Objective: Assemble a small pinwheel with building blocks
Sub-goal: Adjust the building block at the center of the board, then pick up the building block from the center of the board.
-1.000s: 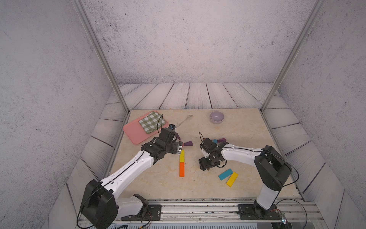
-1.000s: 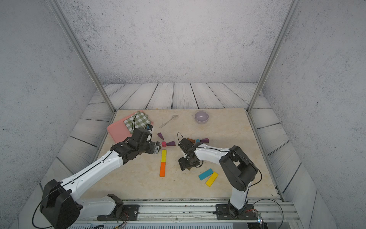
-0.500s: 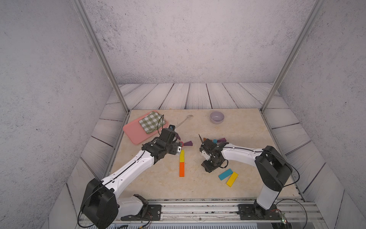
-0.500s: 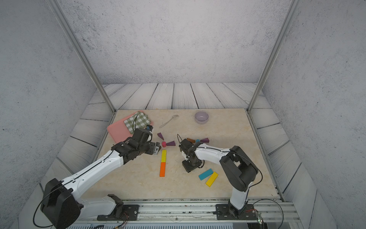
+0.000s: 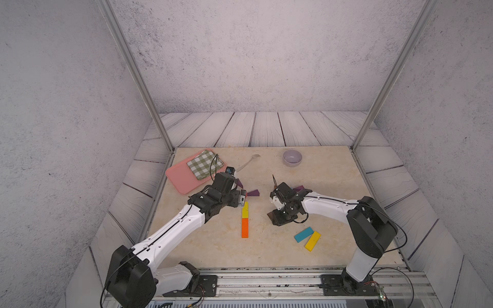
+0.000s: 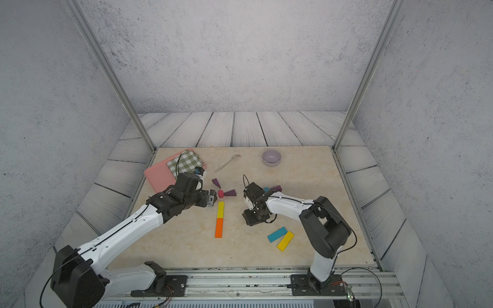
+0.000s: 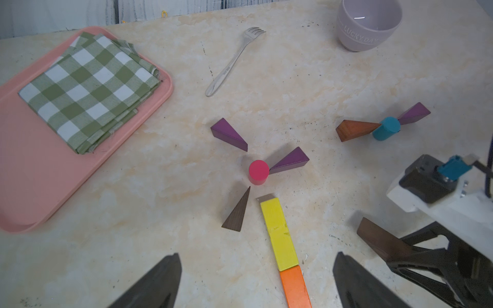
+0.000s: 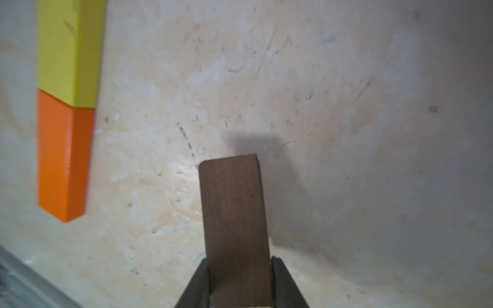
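On the counter (image 5: pixel 213 245) a pink tray (image 5: pixel 178 179) holds 1 checked cloth (image 5: pixel 204 166). The left jaws stand open; the right jaws grip 1 brown wedge (image 8: pixel 234 213) near the orange bar (image 8: pixel 64 160).

Cloth (image 5: pixel 204 167) on tray (image 5: pixel 178 179), fork (image 5: pixel 246 164) between tray and bowl (image 5: pixel 292 163), bars (image 5: pixel 245 210) end to end

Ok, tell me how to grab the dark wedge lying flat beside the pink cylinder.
Probably best: come straight down from above and pinch the dark wedge across its two long sides near the wide end. It lies flat, and its tip tapers to nothing toward the pink cylinder.
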Robot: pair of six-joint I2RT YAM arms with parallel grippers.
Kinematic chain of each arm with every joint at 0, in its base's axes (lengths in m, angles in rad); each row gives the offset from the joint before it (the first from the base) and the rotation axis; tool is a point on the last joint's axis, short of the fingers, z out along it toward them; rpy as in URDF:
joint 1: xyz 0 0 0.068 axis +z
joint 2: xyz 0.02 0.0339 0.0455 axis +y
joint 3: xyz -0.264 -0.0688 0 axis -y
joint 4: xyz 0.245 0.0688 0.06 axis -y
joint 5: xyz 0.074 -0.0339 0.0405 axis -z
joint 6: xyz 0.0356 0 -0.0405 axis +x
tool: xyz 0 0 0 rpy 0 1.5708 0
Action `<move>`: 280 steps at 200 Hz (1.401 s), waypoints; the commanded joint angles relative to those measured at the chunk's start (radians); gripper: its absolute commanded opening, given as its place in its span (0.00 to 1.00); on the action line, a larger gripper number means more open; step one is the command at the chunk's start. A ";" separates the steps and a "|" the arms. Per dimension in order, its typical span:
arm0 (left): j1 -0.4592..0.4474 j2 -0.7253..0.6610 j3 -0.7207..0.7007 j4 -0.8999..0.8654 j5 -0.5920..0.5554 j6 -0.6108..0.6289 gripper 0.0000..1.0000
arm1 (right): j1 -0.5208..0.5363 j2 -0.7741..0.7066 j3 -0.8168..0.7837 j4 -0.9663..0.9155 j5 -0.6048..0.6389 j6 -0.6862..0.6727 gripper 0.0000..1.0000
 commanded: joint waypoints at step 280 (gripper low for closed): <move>-0.324 0.286 0.186 -0.182 -0.046 0.062 0.96 | -0.221 -0.393 -0.116 -0.339 0.197 -0.028 0.99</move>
